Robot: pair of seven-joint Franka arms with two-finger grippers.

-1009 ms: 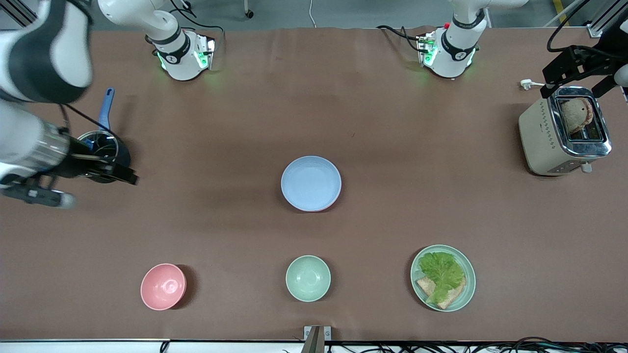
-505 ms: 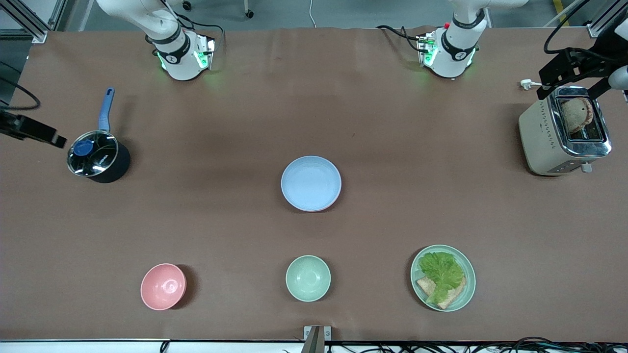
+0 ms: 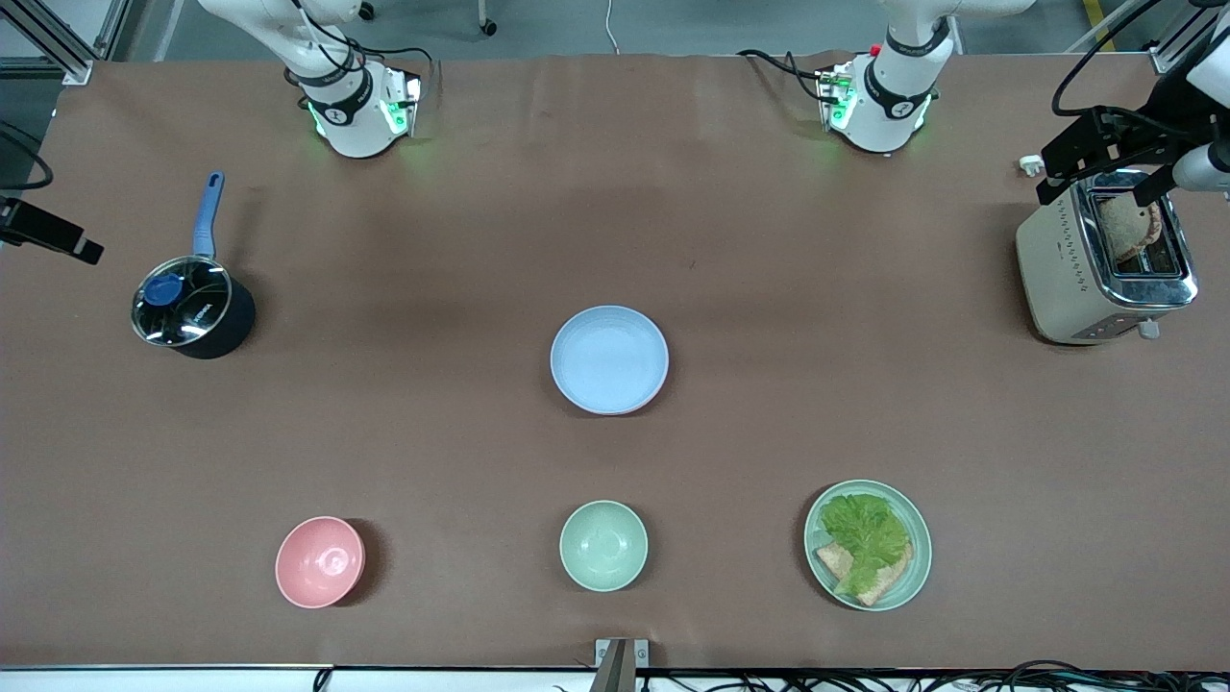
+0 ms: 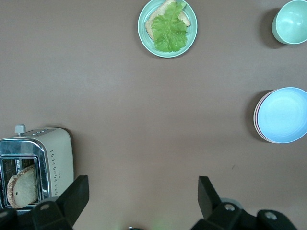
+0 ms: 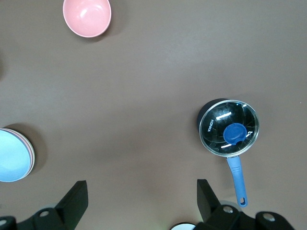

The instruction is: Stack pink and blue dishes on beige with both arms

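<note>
Both sets of fingers are spread wide and hold nothing: the left gripper (image 4: 141, 199) hangs over the counter (image 3: 865, 288) by the toaster (image 3: 1105, 259) at the left arm's end, and the right gripper (image 5: 141, 199) hangs above the lidded saucepan (image 3: 192, 308) at the right arm's end. The blue plate (image 3: 609, 359) lies mid-counter on top of a stack; a pink plate's rim (image 4: 257, 115) peeks out beneath it. Nearer the front camera sit a pink bowl (image 3: 320, 561), a green bowl (image 3: 603, 545) and a green plate with lettuce and bread (image 3: 913, 577).
</note>
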